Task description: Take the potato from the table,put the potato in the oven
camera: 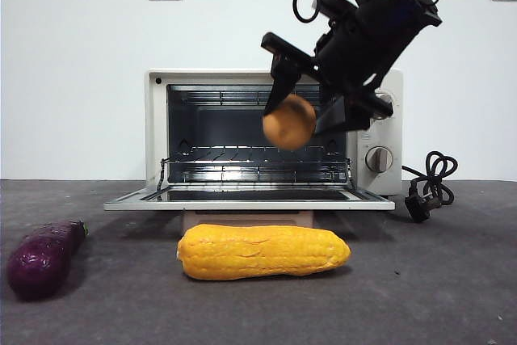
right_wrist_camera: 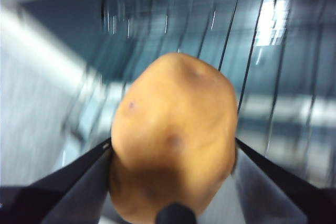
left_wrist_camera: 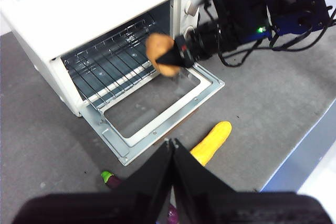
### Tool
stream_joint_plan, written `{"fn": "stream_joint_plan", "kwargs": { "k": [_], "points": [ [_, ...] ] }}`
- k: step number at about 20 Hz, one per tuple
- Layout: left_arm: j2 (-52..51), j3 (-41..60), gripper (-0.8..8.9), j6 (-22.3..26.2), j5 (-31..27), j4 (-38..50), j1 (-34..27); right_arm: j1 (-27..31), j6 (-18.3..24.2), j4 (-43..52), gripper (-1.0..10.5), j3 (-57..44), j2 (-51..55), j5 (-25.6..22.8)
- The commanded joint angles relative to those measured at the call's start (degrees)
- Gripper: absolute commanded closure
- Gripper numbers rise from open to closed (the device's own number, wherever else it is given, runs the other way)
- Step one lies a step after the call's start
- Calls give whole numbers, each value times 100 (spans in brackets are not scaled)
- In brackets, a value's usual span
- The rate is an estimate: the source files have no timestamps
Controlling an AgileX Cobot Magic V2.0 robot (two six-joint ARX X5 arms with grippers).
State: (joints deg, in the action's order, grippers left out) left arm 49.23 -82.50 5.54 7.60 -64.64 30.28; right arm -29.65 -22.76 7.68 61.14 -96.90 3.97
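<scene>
Nearest the front camera: corn cob (camera: 263, 252) lying on the table (camera: 436, 280), well below the right gripper (camera: 300, 111) and clear of it; purple eggplant (camera: 42, 258) further off to the side of it

Right jaws clamped on the potato (camera: 289, 122), one on each flank, as confirmed close up in the right wrist view (right_wrist_camera: 173, 145). Potato held in the air, off the table, just in front of the open mouth of the oven (camera: 161, 119), above the lowered glass door (camera: 242, 198) and about level with the wire rack (camera: 258, 169) beyond the jaws. Not yet inside, judging from the left wrist view, where potato (left_wrist_camera: 160, 53) and right gripper (left_wrist_camera: 173, 59) hang over the door's inner edge

Left gripper (left_wrist_camera: 172, 153) waiting high and well back from the oven, jaws together with nothing between them

Likely step: carrying the potato forward onto the rack, then letting go

Risks from here:
- smooth round skin held only at two flanks, so could slip or roll out if the grip eases early; landing on the glass door rather than the rack
- bulky wrist close to the upper frame and side wall of the opening; too high or too far sideways would knock the oven
- released on the rack's front edge, could roll back out over the door
</scene>
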Motion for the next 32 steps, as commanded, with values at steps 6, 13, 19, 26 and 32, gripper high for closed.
{"fn": "stream_joint_plan", "kwargs": {
  "k": [6, 13, 19, 26, 32],
  "points": [
    [-24, 33, 821, 46, -7, -52, 2, 122, -334, 684, 963, -22, -557, -651],
    [-24, 33, 821, 46, -11, -188, 2, 136, -334, 772, 550, -22, -715, -695],
    [-24, 33, 821, 48, -13, -188, 2, 142, -334, 772, 432, 125, -678, -695],
    [-24, 33, 821, 48, -13, -188, 2, 142, -356, 627, 433, 184, -413, -697],
    [-24, 33, 821, 52, -20, -81, 0, 142, -269, -114, 434, 184, 308, -708]
  ]
}}
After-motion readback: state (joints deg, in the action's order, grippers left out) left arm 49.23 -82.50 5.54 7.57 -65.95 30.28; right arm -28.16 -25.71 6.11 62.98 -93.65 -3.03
